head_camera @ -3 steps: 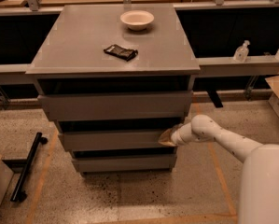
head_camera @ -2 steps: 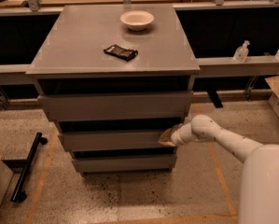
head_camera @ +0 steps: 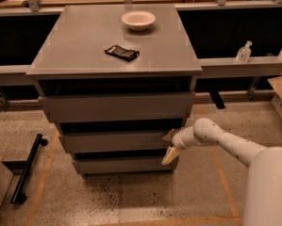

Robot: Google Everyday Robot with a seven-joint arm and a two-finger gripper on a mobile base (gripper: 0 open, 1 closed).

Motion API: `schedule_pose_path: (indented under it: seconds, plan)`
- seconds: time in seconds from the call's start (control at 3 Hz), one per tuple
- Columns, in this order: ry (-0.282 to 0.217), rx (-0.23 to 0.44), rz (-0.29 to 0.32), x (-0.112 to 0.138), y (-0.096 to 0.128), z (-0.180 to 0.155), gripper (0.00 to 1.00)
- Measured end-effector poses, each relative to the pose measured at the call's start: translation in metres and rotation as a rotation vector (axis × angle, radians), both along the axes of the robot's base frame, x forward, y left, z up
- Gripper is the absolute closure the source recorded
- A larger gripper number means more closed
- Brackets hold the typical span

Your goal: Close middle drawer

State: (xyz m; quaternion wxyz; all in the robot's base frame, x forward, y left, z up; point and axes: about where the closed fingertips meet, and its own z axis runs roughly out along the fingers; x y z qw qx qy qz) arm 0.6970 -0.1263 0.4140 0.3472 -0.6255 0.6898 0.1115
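The middle drawer (head_camera: 114,141) is the second of three matte-grey fronts in the cabinet, with a dark gap above it. Its flat front stands only slightly out from the cabinet body. My gripper (head_camera: 169,145) is at the right end of this front, on the end of my white arm (head_camera: 216,138) reaching in from the right. Its tan fingers are spread apart: one fingertip (head_camera: 168,135) lies against the drawer front's right end, the other (head_camera: 170,156) points down toward the lowest drawer (head_camera: 121,165). It holds nothing.
The top drawer front (head_camera: 117,106) stands out furthest. On the cabinet top (head_camera: 74,46) are a white bowl (head_camera: 138,20) and a dark packet (head_camera: 122,52). A black bar (head_camera: 26,167) lies on the floor at left. Bottles (head_camera: 244,52) stand on a ledge at right.
The gripper's lower finger now hangs down below the middle drawer front's edge. The arm has stayed at the front's right end, and the drawer shows no clear movement.
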Motion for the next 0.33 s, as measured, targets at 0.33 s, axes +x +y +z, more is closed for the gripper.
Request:
schedule_pose_path:
  seconds: [0.33]
  plan:
    - [0.000, 0.000, 0.000, -0.0045, -0.0016, -0.0001, 0.00]
